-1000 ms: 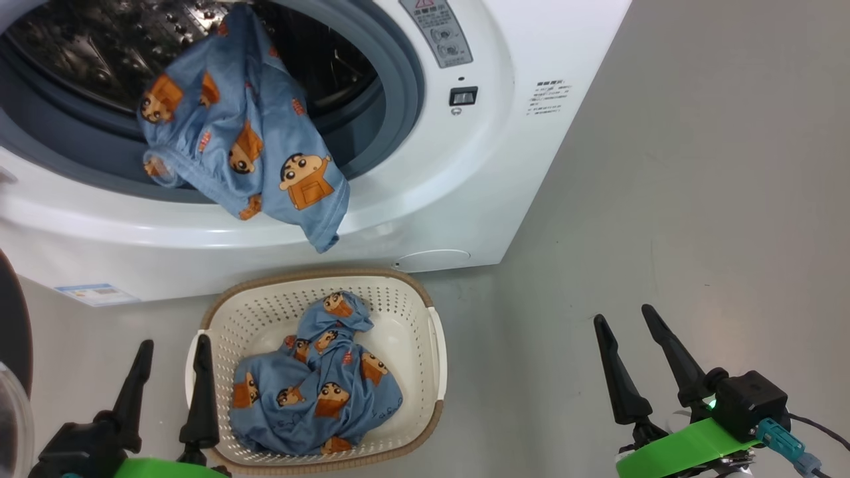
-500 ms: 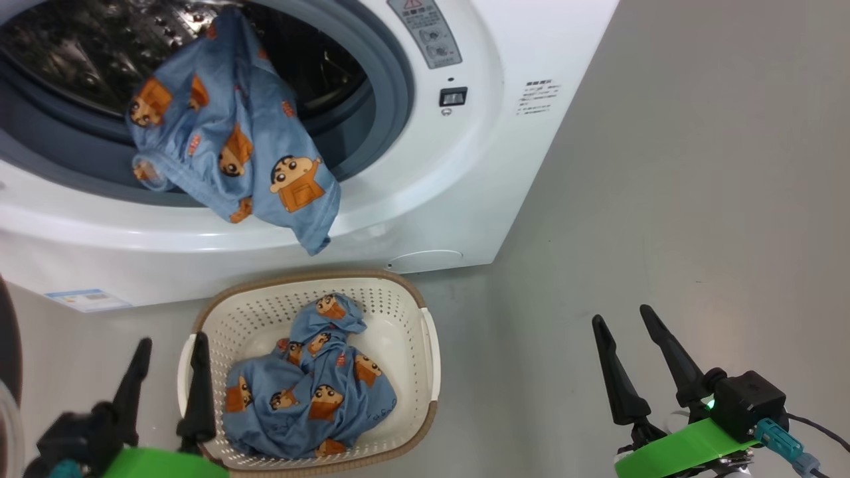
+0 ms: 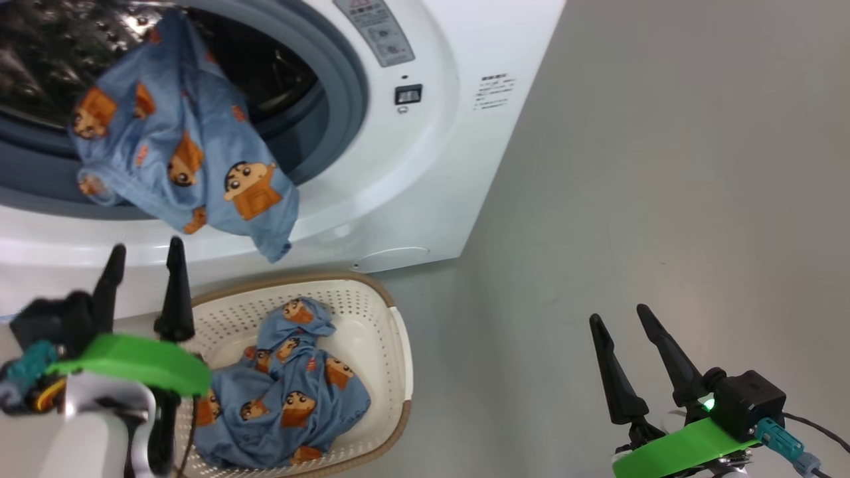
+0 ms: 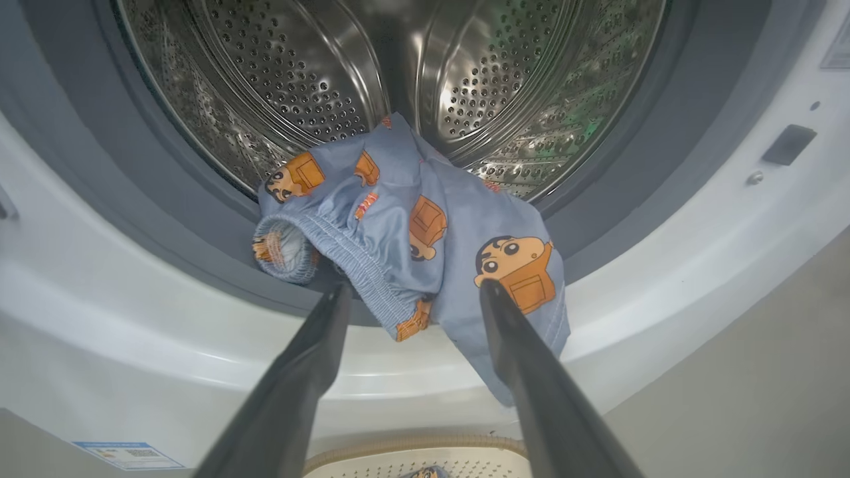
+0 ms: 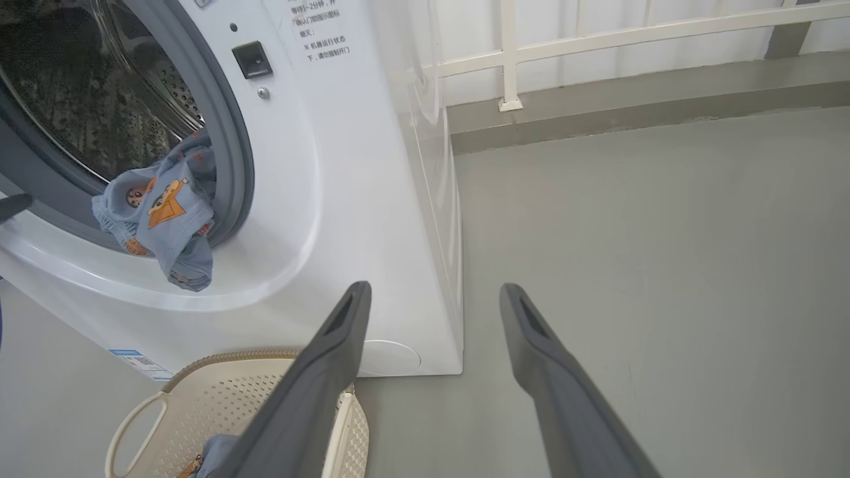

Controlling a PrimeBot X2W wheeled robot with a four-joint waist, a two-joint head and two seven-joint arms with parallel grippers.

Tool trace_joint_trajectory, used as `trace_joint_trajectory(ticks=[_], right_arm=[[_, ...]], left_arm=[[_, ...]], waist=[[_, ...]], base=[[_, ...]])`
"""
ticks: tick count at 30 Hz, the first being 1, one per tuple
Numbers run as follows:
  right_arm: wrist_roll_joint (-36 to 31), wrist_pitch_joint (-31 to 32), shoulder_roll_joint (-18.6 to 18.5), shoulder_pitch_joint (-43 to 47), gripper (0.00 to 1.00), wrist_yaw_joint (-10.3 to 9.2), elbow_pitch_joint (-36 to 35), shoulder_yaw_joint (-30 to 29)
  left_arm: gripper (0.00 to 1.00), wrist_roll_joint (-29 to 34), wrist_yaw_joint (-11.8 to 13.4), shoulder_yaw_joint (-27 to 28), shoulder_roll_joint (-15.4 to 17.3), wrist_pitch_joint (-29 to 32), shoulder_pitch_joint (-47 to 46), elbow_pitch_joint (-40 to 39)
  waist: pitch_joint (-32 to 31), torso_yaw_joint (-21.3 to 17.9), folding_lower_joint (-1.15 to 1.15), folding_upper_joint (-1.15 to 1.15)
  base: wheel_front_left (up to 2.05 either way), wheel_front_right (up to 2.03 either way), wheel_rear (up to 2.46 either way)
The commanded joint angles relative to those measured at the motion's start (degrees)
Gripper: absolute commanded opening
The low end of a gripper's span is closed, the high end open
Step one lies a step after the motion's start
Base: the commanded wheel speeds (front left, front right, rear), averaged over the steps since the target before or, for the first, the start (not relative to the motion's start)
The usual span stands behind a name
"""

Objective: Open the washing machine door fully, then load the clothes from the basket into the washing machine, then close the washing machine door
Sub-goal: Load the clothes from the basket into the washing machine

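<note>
washing machine [image 3: 425,166]: drum mouth open. cartoon-print garment [image 3: 192,166]: draped over the gasket lip, tail hanging outside. basket [image 3: 362,309]: on the floor just before the machine, holding a second crumpled garment [image 3: 292,398]. left gripper [image 3: 146,245]: fingers spread wide, empty, at the basket's left edge. right gripper [image 3: 618,314]: spread wide, empty, over the floor.

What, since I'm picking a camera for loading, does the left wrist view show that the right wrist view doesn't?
Left wrist: the drum head-on, the open left gripper framing the hanging garment. Right wrist: the white railing, the washing machine's side, the basket's handle, the open right gripper. Both: that garment draped over the gasket, plus the basket rim.
</note>
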Motion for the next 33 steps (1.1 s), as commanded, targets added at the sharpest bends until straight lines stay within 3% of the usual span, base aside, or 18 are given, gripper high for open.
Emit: trace_joint_trajectory(ticks=[1, 11, 31, 32, 33], right_arm=[[0.65, -0.28, -0.26, -0.10, 1.00, 0.16, -1.50, 1.54], [2.77, -0.28, -0.26, -0.17, 1.00, 0.16, -1.63, 1.96], [4.10, -0.28, -0.26, 0.33, 1.00, 0.16, -1.41, 3.15], [4.12, -0.28, -0.26, 0.37, 1.00, 0.16, -1.39, 3.22], [4.12, -0.28, -0.26, 0.41, 1.00, 0.16, -1.35, 3.31]], left_arm=[[1.00, 0.04, -0.40, 1.62, 1.78, 0.25, -2.24, -0.56], [1.00, 2.00, -1.63, -0.25, 4.32, 1.12, -10.47, 9.43], [1.00, 6.47, -0.23, -3.31, 8.10, 1.87, -20.88, 28.79], [0.59, 6.68, -0.36, -3.57, 8.33, 2.00, -21.37, 29.72], [0.45, 6.85, -0.48, -3.78, 8.57, 2.06, -21.83, 30.66]], waist=[[0.57, -1.10, 0.00, 0.00], [1.75, -5.30, 0.00, 0.00], [2.30, -8.95, 0.00, 0.00], [2.30, -9.11, 0.00, 0.00], [2.27, -9.29, 0.00, 0.00]], base=[[0.00, 0.00, 0.00], [0.00, 0.00, 0.00], [0.00, 0.00, 0.00], [0.00, 0.00, 0.00], [0.00, 0.00, 0.00]])
